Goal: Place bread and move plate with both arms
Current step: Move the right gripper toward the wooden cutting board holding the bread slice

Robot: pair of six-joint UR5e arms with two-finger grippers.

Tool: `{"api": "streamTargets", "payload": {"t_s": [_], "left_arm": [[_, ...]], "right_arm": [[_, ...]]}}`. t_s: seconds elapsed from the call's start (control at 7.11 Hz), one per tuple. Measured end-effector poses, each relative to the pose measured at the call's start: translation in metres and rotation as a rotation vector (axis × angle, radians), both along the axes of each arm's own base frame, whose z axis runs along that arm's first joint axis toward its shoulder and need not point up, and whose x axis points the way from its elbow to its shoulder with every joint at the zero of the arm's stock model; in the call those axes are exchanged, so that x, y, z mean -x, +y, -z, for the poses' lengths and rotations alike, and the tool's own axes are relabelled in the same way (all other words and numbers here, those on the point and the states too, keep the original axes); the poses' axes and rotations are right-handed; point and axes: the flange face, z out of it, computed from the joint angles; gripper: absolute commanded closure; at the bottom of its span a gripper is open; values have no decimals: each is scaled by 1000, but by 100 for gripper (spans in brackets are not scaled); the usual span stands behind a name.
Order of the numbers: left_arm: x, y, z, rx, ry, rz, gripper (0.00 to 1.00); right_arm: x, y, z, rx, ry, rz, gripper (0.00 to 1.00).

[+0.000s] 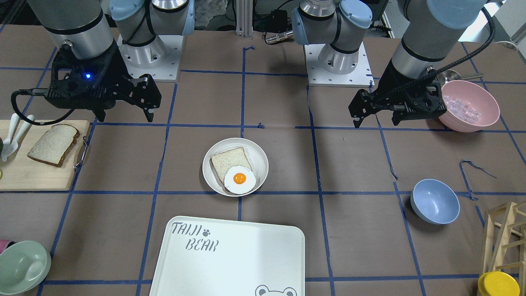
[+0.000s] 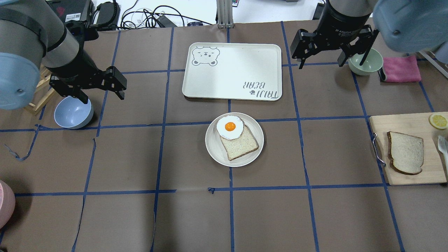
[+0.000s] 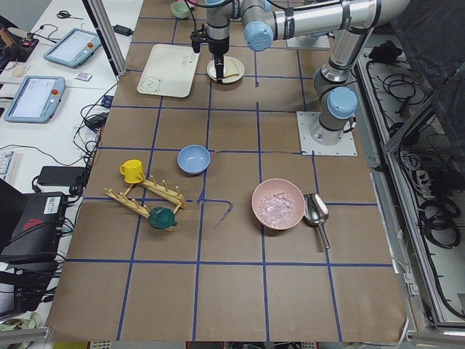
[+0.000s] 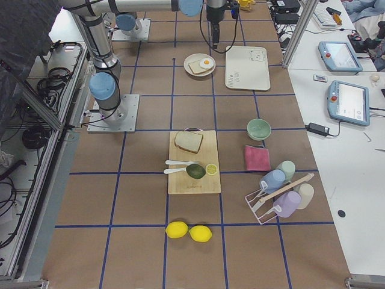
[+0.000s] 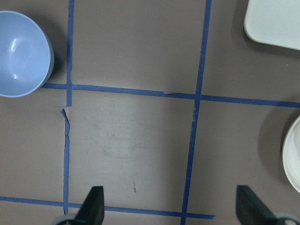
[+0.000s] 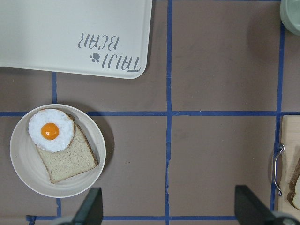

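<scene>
Overhead exterior view: the table (image 2: 140, 217) is covered in matt brown paper divided into squares by blue tape lines.

1. The plate (image 2: 213, 143) is round, white and shallow with a raised rim. It sits at the middle of the table. On it lies a pale, squarish slice (image 2: 241, 145) with a thin, light crust. A fried egg (image 2: 229, 126) with a glossy orange yolk overlaps the slice's corner on the side toward the operators' edge.

2. The bread (image 2: 406, 152) is speckled off-white, with a dark brown crust and a rounded top. It lies flat on a light wooden cutting board (image 2: 402, 178) at the table's right-hand end. The board has a bent metal wire handle on the side facing the plate. A lemon slice (image 2: 438, 121) rests partway along one edge of the board.

3. The rectangular white tray (image 2: 238, 66) has rounded corners and a printed bear. It lies between the plate and the operators' edge, close to the plate without touching it.

4. The left gripper (image 2: 103, 96) is black. Its jaws are spread wide and hold nothing. It hangs above the paper toward the left-hand end, well away from a smooth blue bowl (image 2: 72, 112).

5. The right gripper (image 2: 319, 63) also has its jaws wide apart and empty. It hangs between the plate and the cutting board. A folded pink cloth (image 2: 400, 69) lies beside a pale green bowl.
</scene>
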Motion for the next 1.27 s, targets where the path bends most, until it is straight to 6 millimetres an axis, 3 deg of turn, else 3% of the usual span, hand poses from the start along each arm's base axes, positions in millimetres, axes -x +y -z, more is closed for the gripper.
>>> {"api": "streamTargets", "payload": {"t_s": [0.7,1.27], "left_arm": [[1,5,-5,1,-1,2,0],[0,3,-2,-1,-4,0,0]], "right_arm": [[-11,-11,-18,116,-62,-7,0],[-5,2,-17,60,-51,10,0]]}}
